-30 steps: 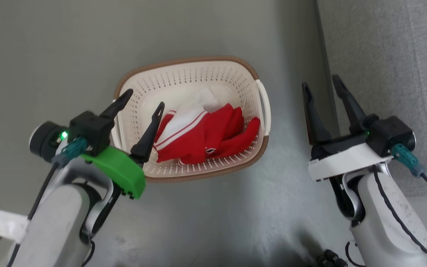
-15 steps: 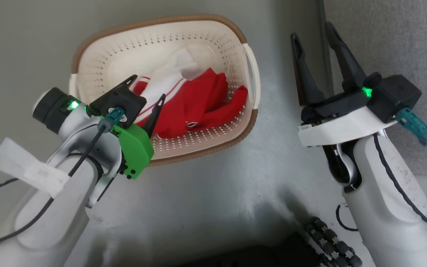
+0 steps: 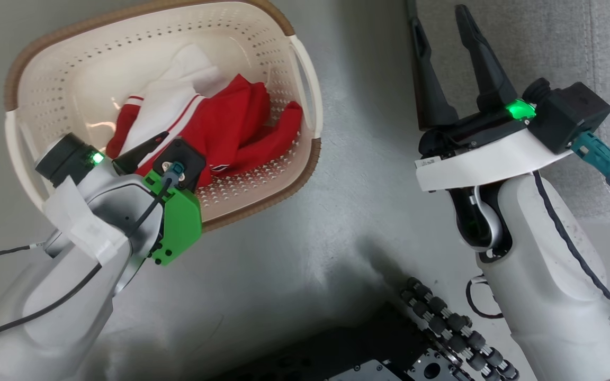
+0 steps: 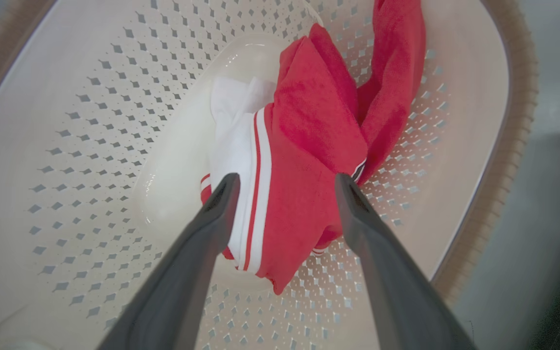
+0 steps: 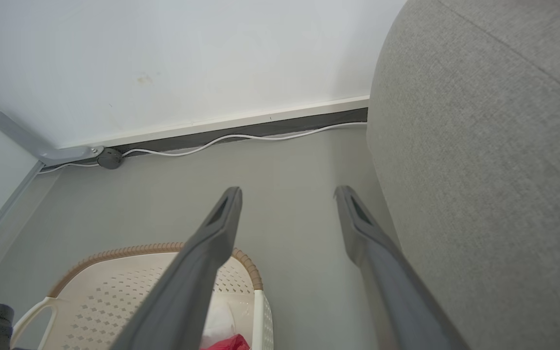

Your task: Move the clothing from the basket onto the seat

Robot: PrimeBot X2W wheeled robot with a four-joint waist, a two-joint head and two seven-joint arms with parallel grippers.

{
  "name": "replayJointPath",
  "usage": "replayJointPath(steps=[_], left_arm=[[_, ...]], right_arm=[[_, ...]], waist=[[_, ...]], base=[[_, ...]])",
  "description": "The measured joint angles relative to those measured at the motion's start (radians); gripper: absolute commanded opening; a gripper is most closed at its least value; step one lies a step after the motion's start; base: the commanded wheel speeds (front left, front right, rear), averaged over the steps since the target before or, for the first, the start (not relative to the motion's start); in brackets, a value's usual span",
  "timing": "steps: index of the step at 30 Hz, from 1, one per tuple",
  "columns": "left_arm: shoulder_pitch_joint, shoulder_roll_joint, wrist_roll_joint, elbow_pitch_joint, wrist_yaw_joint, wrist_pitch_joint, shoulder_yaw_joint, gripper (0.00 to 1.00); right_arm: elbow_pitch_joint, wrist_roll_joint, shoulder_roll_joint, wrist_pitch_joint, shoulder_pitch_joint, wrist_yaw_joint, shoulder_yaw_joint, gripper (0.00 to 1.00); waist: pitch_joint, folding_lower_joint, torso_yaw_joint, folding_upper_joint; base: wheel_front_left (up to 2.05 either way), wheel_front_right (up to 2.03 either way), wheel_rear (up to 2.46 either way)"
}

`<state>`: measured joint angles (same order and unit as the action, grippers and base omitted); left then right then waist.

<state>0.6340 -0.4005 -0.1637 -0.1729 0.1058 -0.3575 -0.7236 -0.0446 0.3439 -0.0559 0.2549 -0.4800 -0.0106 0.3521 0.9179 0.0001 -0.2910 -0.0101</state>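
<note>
Reach step — my left gripper (image 4: 286, 179) hangs wide open and empty over the clothing (image 4: 309, 112) in the basket (image 4: 66, 146); next I'd drop and pinch the red folds.

The seat (image 5: 484, 160) runs off the right wrist view's edge.

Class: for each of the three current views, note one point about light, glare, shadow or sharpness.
Head view: a dark shadow lies on the floor near the bottom edge; glare shines on the bottom of the basket. Left wrist view: the fingers of the left end effector go soft near the lens, the clothing is sharp. Right wrist view: soft, even light on the wall.
</note>
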Motion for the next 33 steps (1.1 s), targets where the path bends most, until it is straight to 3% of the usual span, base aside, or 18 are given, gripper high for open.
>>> replayJointPath(steps=[14, 33], left_arm=[[0.022, 0.041, -0.068, -0.04, 0.001, -0.063, 0.033, 1.0], [0.027, 0.045, -0.114, -0.093, -0.002, -0.121, 0.062, 1.0]], right_arm=[[0.013, 0.068, 0.003, 0.0, -0.026, -0.035, 0.05, 1.0], [0.023, 0.101, 0.006, 0.0, -0.041, -0.062, 0.084, 1.0]], waist=[[0.046, -0.0001, -0.066, 0.0], [0.08, -0.0001, -0.125, 0.0]], base=[[0.0, 0.0, 0.0], [0.0, 0.0, 0.0]])
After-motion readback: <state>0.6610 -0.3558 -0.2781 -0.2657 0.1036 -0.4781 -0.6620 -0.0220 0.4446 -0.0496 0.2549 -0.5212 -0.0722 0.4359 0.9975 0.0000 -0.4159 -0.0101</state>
